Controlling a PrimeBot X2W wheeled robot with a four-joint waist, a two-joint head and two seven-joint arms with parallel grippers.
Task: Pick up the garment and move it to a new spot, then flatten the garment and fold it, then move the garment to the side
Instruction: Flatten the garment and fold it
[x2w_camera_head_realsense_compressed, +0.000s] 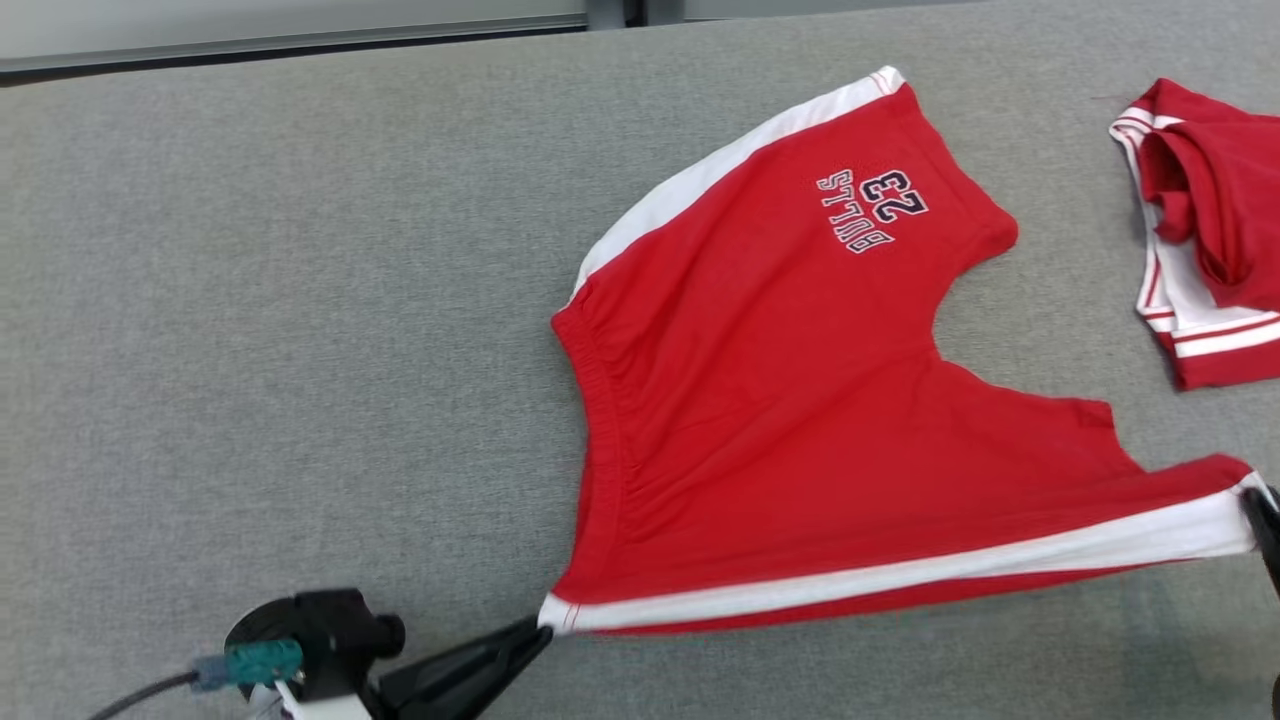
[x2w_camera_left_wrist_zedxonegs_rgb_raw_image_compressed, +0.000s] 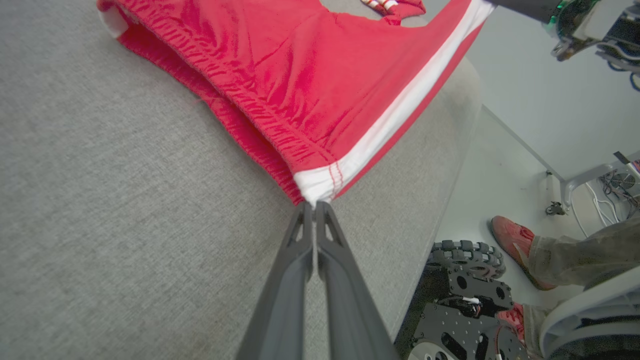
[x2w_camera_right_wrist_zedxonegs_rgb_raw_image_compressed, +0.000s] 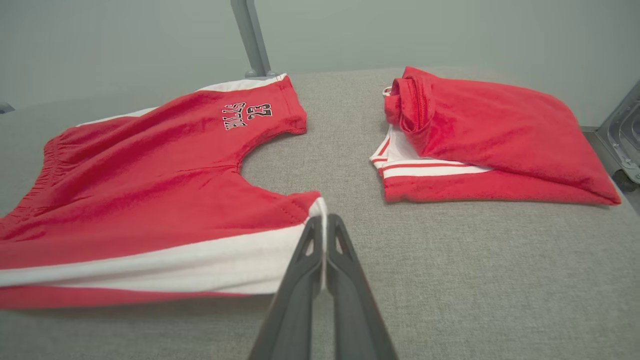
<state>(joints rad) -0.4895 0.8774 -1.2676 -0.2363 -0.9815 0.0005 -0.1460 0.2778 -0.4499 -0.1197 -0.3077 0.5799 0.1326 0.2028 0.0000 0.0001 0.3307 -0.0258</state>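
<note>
The garment (x2w_camera_head_realsense_compressed: 800, 400) is a pair of red shorts with white side stripes and a "BULLS 23" print, spread on the grey table. My left gripper (x2w_camera_head_realsense_compressed: 535, 628) is shut on its near waistband corner, where the white stripe ends (x2w_camera_left_wrist_zedxonegs_rgb_raw_image_compressed: 315, 187). My right gripper (x2w_camera_head_realsense_compressed: 1262, 520) at the right edge is shut on the hem corner of the near leg (x2w_camera_right_wrist_zedxonegs_rgb_raw_image_compressed: 320, 210). The near striped edge is stretched between the two grippers and lifted slightly off the cloth. The far leg with the print (x2w_camera_right_wrist_zedxonegs_rgb_raw_image_compressed: 247, 115) lies flat.
A second red garment (x2w_camera_head_realsense_compressed: 1205, 230), folded with white trim, lies at the table's far right (x2w_camera_right_wrist_zedxonegs_rgb_raw_image_compressed: 490, 135). The grey table (x2w_camera_head_realsense_compressed: 280, 330) stretches away to the left. Beside the table edge stand the robot's wheeled base (x2w_camera_left_wrist_zedxonegs_rgb_raw_image_compressed: 465, 295) and a person's feet in red shoes (x2w_camera_left_wrist_zedxonegs_rgb_raw_image_compressed: 510, 240).
</note>
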